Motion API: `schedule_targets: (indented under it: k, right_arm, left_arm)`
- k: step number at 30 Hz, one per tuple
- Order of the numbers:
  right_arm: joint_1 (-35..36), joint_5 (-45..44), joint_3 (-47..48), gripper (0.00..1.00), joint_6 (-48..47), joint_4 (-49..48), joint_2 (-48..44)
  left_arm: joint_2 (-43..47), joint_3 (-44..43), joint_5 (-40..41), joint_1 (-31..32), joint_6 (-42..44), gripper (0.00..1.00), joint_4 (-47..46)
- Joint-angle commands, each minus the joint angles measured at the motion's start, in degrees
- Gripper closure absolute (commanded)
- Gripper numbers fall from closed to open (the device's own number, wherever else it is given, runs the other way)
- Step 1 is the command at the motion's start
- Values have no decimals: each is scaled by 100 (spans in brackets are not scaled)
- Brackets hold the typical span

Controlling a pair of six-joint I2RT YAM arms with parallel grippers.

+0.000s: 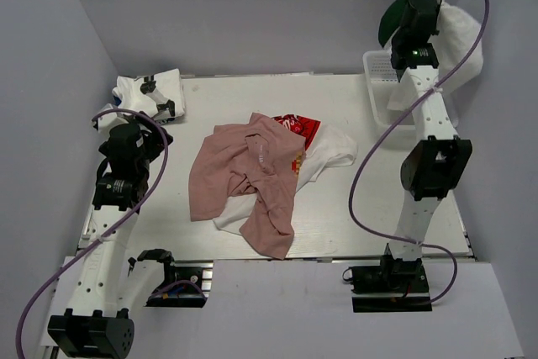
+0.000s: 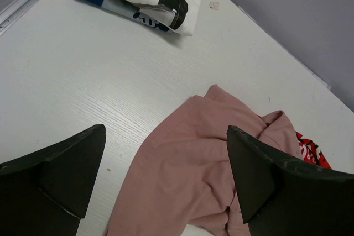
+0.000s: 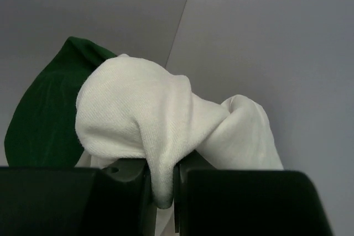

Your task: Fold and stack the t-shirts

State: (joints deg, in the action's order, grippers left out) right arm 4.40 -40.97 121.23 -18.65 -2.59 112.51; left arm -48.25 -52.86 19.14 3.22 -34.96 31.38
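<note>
Table (image 1: 353,208): bare strips front left and right. Pink shirt (image 1: 239,174) lies crumpled mid-table, its hem close to the front edge, over the printed shirt (image 1: 336,149). Folded shirt (image 1: 172,86) sits at the far-left corner, basket (image 1: 378,81) at the right edge.

Count: three white, one pink, one green.

Red print and the folded shirt's blue lettering: unreadable.

Left gripper (image 2: 166,130) hangs spread wide above the table left of the pink shirt. Right gripper (image 3: 163,169), raised over the basket, pinches the white shirt (image 3: 144,114); green shirt (image 3: 44,114) hangs behind it, hold unclear.
</note>
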Motion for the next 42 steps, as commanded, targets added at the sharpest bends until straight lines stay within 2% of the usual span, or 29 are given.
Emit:
schedule_targets:
  k: [1, 2, 3, 5, 7, 9, 10, 11, 13, 16, 18, 19, 21, 22, 24, 28, 32, 34, 36, 37, 38, 39, 41, 42]
  right_arm:
    - [-352, 800, -73, 100, 766, 442, 464]
    - [-361, 871, -56, 93, 845, 879, 517]
    - [-379, 837, -108, 72, 1020, 996, 509]
    - [-353, 810, -310, 10, 1162, 1234, 413]
    - [-317, 1134, -845, 10, 1415, 1235, -70]
    - [-247, 2428, -1553, 10, 1566, 1199, -778]
    - [-221, 2784, -1759, 10, 1688, 1173, -957]
    - [-151, 3762, -1943, 10, 1681, 1112, -1133]
    - [42, 4636, -2986, 10, 1803, 577, -1784]
    - [752, 4931, -4391, 10, 1830, -136, -2294]
    - [1035, 5116, -4660, 10, 1997, -250, -2365]
    - [1558, 5221, -4765, 10, 2015, -233, -2339]
    - [1913, 5275, -4907, 10, 2015, -137, -2182]
    - [2420, 5275, -4890, 10, 2058, 72, -2015]
    - [2826, 5284, -4880, 10, 2015, 188, -1751]
    - [3286, 4924, -4775, 10, 2182, 259, -1179]
    - [3733, 4125, -4530, 10, 2331, 172, -512]
    - [3857, 3301, -4319, 10, 2314, 189, -195]
    - [3980, 2835, -4099, 21, 2261, 215, 121]
    - [4050, 2684, -4046, 32, 2226, 180, 148]
    - [4103, 2578, -4028, 46, 2243, 171, 149]
    - [4199, 2316, -4011, 69, 2261, 180, 114]
    - [4209, 2234, -4019, 87, 2279, 101, -96]
    - [4244, 2260, -4019, 100, 2235, 31, -272]
  left_arm:
    - [79, 30, 213, 29, 85, 0, -140]
    - [79, 30, 213, 29, 86, 0, -140]
    - [79, 30, 213, 29, 86, 0, -140]
    - [27, 30, 213, 29, 86, 0, -140]
    - [-35, 30, 135, -24, 34, 0, -88]
    - [-96, 30, 82, -24, 33, 0, -88]
    - [-97, 30, 21, -24, 33, 0, -88]
    - [-97, 30, -32, -24, -36, 0, -88]
    - [-158, 100, -33, -24, -151, 0, -88]
    - [-158, 355, -234, -24, -318, 0, -307]
    - [-211, 355, -375, -24, -371, 0, -378]
    - [-211, 355, -375, -24, -371, 0, -378]
    - [-211, 355, -428, -24, -371, 0, -255]
    - [-211, 355, -428, -24, -371, 0, -255]
    - [-150, 355, -367, -24, -441, 0, -124]
    - [-88, 531, -296, 29, -565, 0, -123]
    - [-35, 593, -515, 29, -565, 0, -228]
    - [-88, 593, -516, 29, -565, 0, -228]
    - [-88, 593, -455, 29, -617, 0, -176]
    - [-88, 593, -394, 29, -617, 0, -176]
    - [-88, 593, -393, 29, -617, 0, -123]
    - [-88, 593, -393, 29, -617, 0, -123]
    - [-88, 593, -332, 29, -617, 0, -123]
    - [-88, 593, -332, 29, -617, 0, -123]
